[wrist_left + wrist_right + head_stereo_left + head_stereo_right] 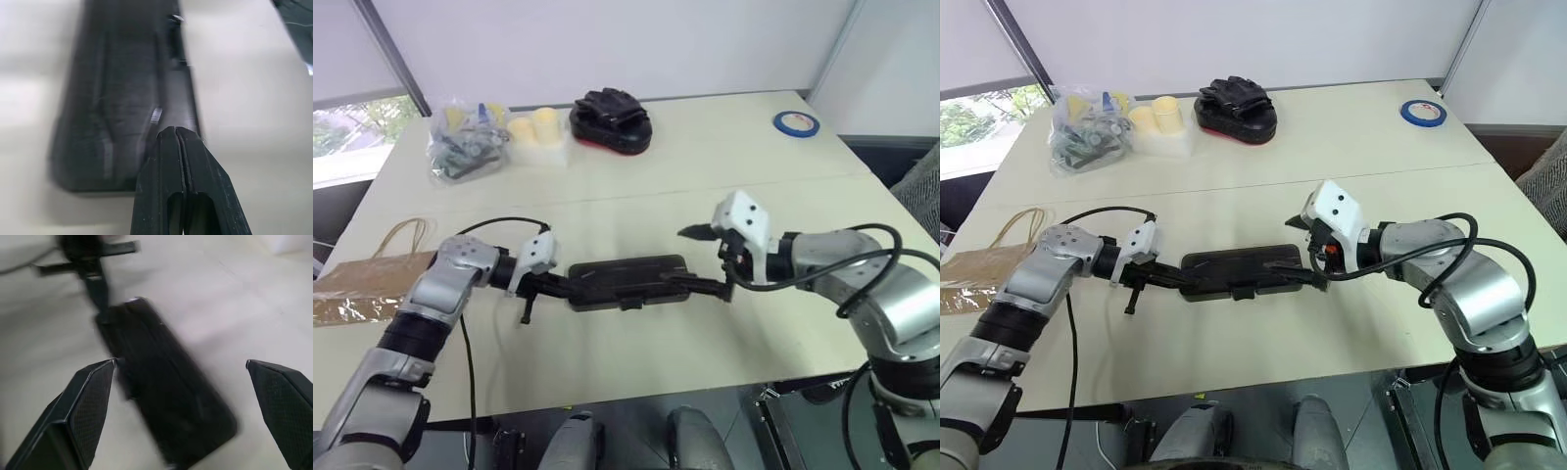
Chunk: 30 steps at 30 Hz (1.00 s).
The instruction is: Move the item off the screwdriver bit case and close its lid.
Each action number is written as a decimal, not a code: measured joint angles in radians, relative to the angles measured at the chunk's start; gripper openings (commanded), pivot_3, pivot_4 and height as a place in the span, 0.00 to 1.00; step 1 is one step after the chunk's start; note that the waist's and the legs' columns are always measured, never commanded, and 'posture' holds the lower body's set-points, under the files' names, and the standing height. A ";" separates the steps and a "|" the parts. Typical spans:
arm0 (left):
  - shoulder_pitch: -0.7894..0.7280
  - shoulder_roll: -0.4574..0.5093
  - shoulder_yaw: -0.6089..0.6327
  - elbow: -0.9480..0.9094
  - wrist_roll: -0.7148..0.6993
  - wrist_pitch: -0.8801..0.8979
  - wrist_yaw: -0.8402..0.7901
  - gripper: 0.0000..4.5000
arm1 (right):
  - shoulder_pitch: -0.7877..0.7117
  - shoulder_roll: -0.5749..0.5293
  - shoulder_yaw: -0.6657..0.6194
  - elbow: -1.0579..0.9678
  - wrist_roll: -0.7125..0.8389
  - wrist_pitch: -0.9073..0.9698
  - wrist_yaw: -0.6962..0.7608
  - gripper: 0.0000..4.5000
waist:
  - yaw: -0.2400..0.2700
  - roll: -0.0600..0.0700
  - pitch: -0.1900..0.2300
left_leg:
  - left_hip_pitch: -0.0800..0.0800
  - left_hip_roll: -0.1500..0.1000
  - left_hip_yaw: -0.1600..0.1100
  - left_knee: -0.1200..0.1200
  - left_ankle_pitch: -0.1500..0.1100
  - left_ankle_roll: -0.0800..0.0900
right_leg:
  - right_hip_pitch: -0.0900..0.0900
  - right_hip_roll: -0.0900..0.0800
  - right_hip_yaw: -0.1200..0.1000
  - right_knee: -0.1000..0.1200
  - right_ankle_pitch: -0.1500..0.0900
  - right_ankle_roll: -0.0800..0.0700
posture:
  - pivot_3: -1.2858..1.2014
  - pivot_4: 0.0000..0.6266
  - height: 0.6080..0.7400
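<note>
With the lid [626, 271] down, the pinched-shut left tool [551, 285] should press its end while the wide-open, empty right tool [705, 259] steadies the case [1239, 279]

kraft paper bag [367, 279]: cut by left edge, mid-left of frame | screwdriver bit case [164, 404]: motion-blurred in right wrist view, latch state unreadable | clear bag [465, 142] upper left: contents too small to tell
</note>
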 measured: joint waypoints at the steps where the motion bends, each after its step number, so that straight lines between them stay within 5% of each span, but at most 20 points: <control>1: -0.006 -0.015 0.006 0.005 -0.005 0.025 0.004 0.00 | 0.008 -0.007 -0.005 -0.010 0.037 0.020 0.013 0.99 | 0.000 0.000 0.000 | 0.000 0.000 0.000 0.000 0.000 0.000 | 0.000 0.000 0.000 0.000 0.000 0.000 | 0.52 0.24 1.00; 3: -0.015 -0.034 0.015 0.006 -0.025 0.078 0.003 0.00 | 0.023 -0.014 -0.014 -0.021 0.090 0.047 0.029 0.99 | 0.003 0.000 0.000 | -0.001 0.000 0.000 0.001 0.000 0.000 | 0.000 0.000 -0.001 0.000 0.000 0.000 | 0.52 0.24 1.00; 6: -0.040 -0.066 0.024 0.012 -0.051 0.174 0.011 0.00 | 0.052 -0.015 -0.012 -0.033 0.128 0.063 0.029 0.82 | 0.008 -0.001 0.001 | -0.004 -0.001 -0.002 0.003 0.000 0.000 | 0.000 0.000 -0.002 0.000 0.000 0.000 | 0.52 0.24 1.00; 13: -0.217 -0.144 0.037 0.123 -0.049 0.216 0.045 0.00 | 0.081 0.063 0.123 -0.004 0.087 0.019 -0.043 0.01 | -0.005 -0.002 0.002 | -0.004 -0.001 -0.001 0.002 0.001 -0.002 | -0.004 0.000 -0.003 0.000 0.000 0.000 | 0.52 0.24 1.00; 30: -0.385 -0.337 0.028 0.579 0.138 -0.071 0.179 0.00 | 0.121 0.200 0.277 0.091 -0.050 -0.051 -0.192 0.01 | -0.004 -0.004 0.002 | -0.006 -0.001 -0.001 0.002 0.002 -0.003 | -0.006 0.000 -0.002 -0.001 0.000 0.000 | 0.52 0.24 1.00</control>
